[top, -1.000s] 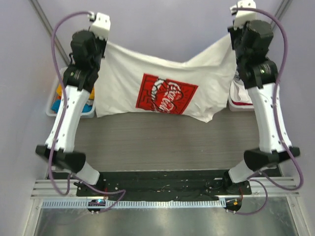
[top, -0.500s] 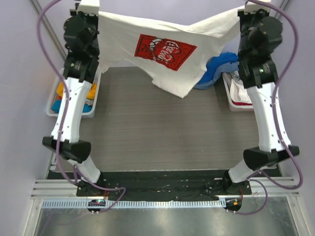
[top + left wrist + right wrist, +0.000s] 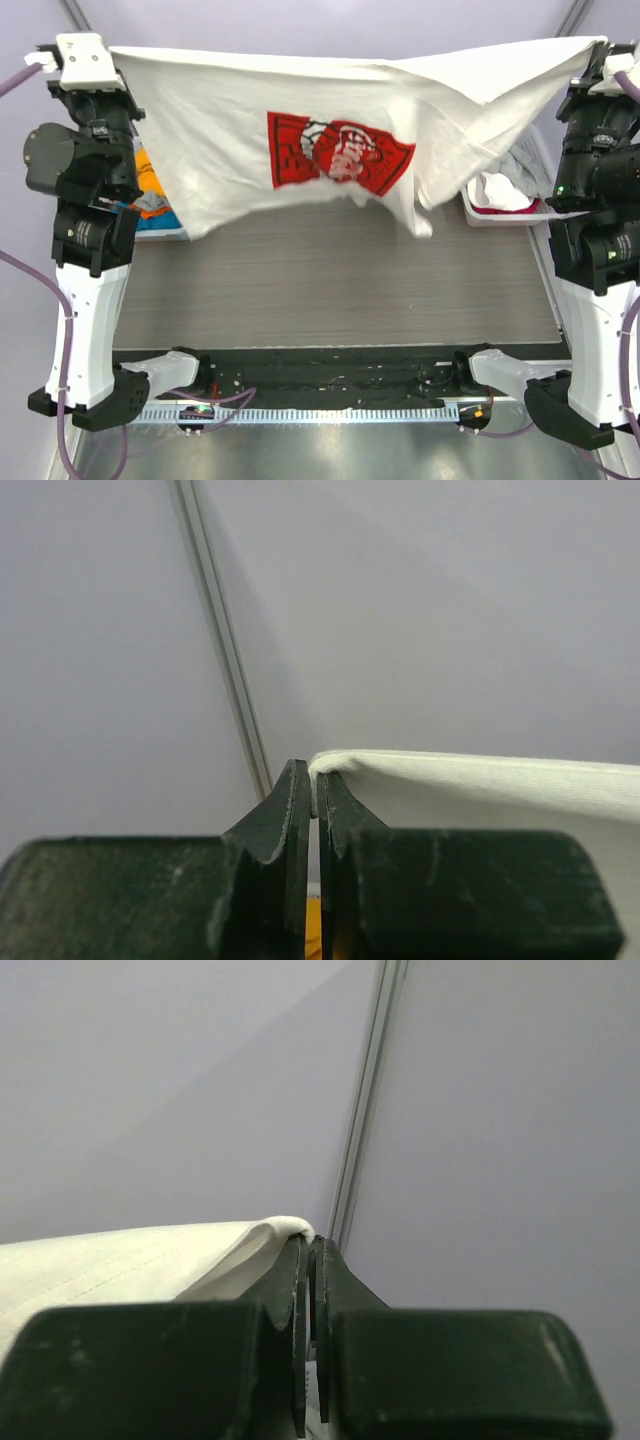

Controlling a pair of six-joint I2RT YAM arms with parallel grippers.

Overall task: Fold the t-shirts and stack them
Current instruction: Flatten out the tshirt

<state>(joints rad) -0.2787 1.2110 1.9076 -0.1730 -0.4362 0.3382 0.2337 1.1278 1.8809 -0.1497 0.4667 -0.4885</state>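
A large white t-shirt [image 3: 250,100] with a red square chest logo [image 3: 335,152] hangs stretched high above the table between both arms. My left gripper [image 3: 313,780] is shut on its left top corner [image 3: 470,780]. My right gripper [image 3: 309,1250] is shut on its right top corner [image 3: 150,1260]. In the top view the left arm [image 3: 85,130] stands raised at the left and the right arm [image 3: 600,150] at the right; the grippers themselves are visible there. The shirt's lower edge hangs loose above the table.
A white basket [image 3: 165,225] at the back left holds orange and blue cloth [image 3: 150,190]. A white basket [image 3: 500,213] at the back right holds white, red-edged and grey cloth [image 3: 505,190]. The grey table [image 3: 340,290] lies below. Purple walls surround.
Both arms have risen and spread apart, lifting the white t-shirt higher and pulling it wide and taut. The blue cloth seen at the right is now hidden behind the shirt.
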